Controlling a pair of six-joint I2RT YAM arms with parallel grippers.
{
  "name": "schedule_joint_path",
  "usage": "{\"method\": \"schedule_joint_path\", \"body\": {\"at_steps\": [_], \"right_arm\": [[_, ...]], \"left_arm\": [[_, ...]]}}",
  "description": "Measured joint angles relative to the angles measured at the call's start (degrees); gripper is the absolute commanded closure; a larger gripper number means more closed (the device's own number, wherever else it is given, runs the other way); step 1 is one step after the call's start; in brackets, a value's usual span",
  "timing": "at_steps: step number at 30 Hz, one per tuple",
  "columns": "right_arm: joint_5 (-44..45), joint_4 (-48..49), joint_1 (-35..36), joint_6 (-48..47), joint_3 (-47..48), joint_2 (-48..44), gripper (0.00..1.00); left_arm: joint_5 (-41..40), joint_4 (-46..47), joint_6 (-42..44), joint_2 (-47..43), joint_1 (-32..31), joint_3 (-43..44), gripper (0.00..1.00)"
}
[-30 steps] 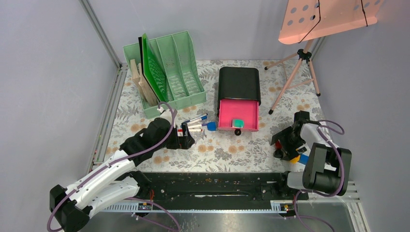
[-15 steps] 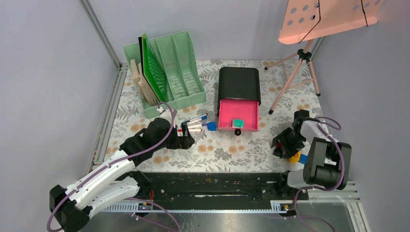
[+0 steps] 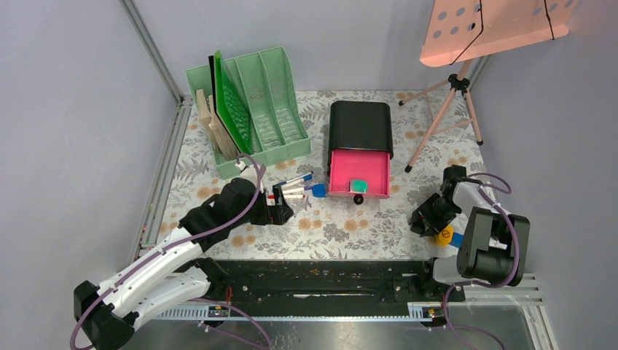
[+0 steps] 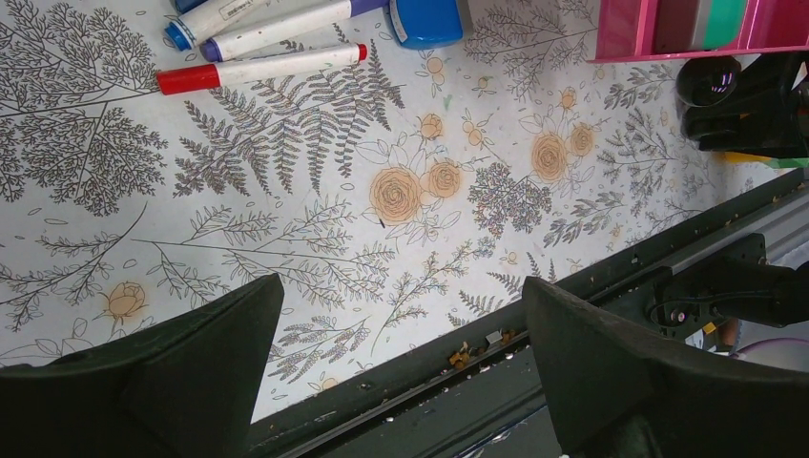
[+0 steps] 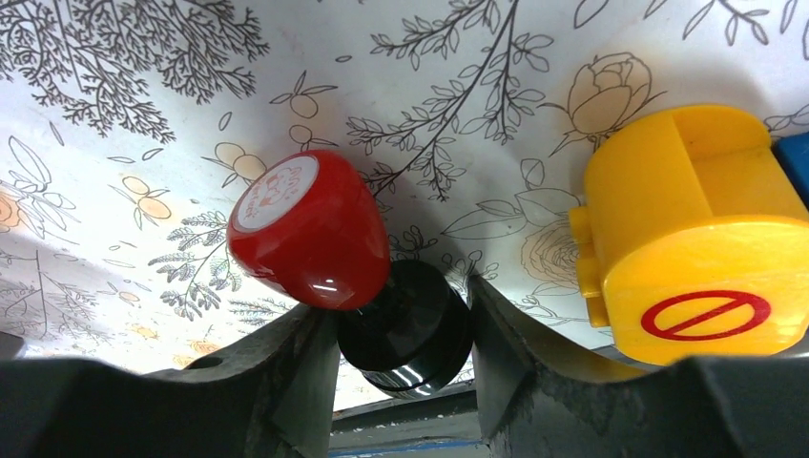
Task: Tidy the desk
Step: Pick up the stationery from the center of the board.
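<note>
Grasp on the red-capped stamp [image 5: 310, 229], right near corner of the table [image 3: 350, 227].
Top view: the right arm [image 3: 481, 244] reaches down beside a yellow stamp [image 3: 444, 235]; the left arm [image 3: 218, 211] hovers by the markers [image 3: 295, 186], and the pink drawer [image 3: 358, 175] stands open. Left wrist: the left fingers [image 4: 191, 363] are spread wide over bare cloth. Right wrist: the right fingers [image 5: 277, 391] pinch the stamp's black base. The next move probably calls for a straight lift clear of the yellow stamp.

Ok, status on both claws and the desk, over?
Left claw open, empty, above desk near markers. Right claw clamped on red stamp, at its black base. Yellow stamp close beside, not blocking.
</note>
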Motion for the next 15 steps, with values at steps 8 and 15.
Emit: {"method": "schedule_joint_path", "body": {"at_steps": [8,15], "right_arm": [[-3.0,-1.0,0.0,-2.0,0.4,-4.9,1.00],[-5.2,-5.9,0.0,-3.7,6.8,-13.6,1.00]], "left_arm": [[0.0,0.0,-0.4,-0.6,0.0,-0.6,0.01],[0.3,0.1,-1.2,-0.6,0.0,-0.9,0.01]]}}
